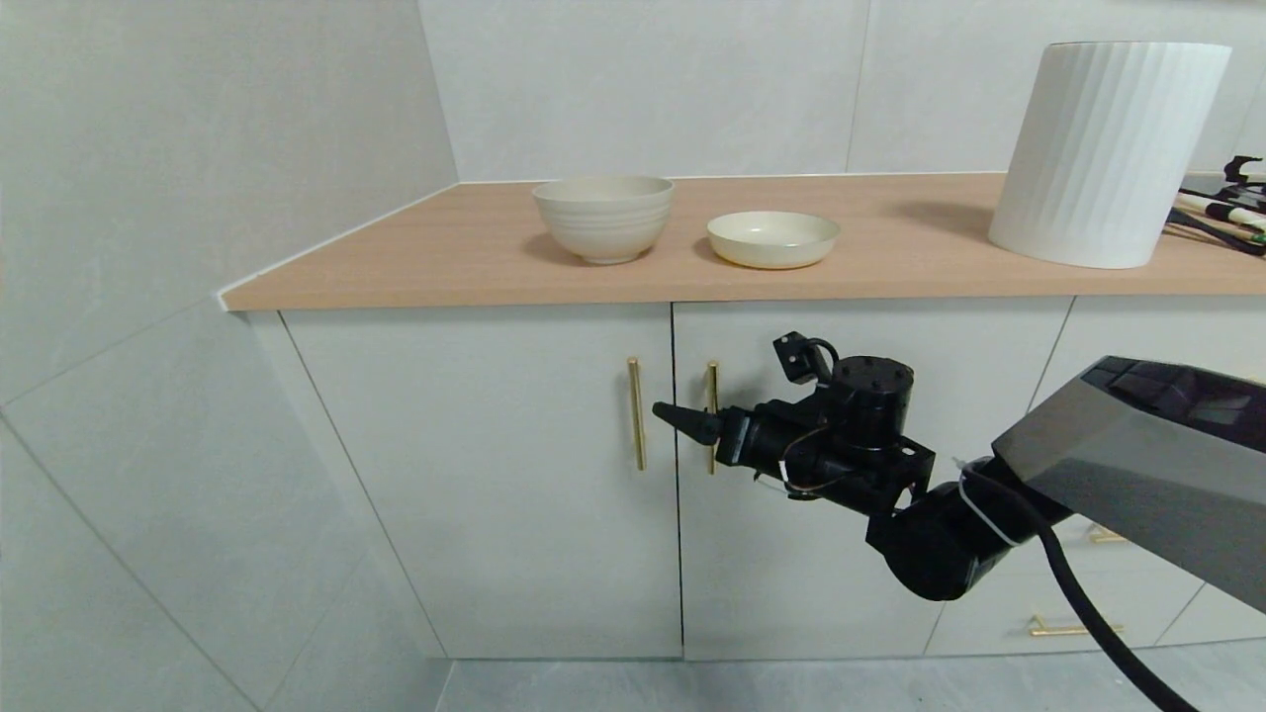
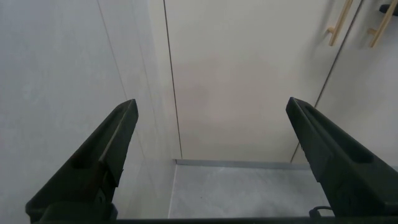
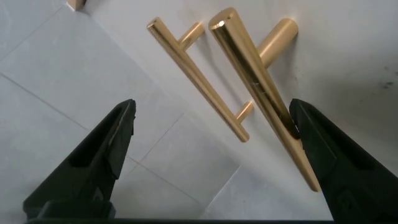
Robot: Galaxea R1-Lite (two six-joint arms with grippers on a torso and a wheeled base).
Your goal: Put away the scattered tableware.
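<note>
One gold handle [image 1: 711,381] partly hidden behind right tool [image 1: 667,413].

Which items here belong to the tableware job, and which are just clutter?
Job:
- bowl on the counter
- shallow dish beside it
- left door handle and right door handle, probably needed to open the cabinet
- right gripper, open at those handles

Lying about:
- white ribbed container
- dark-handled items at the counter's right end

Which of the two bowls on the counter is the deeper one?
The ribbed bowl on the robot's left; the smooth dish beside it is low and shallow.
</note>
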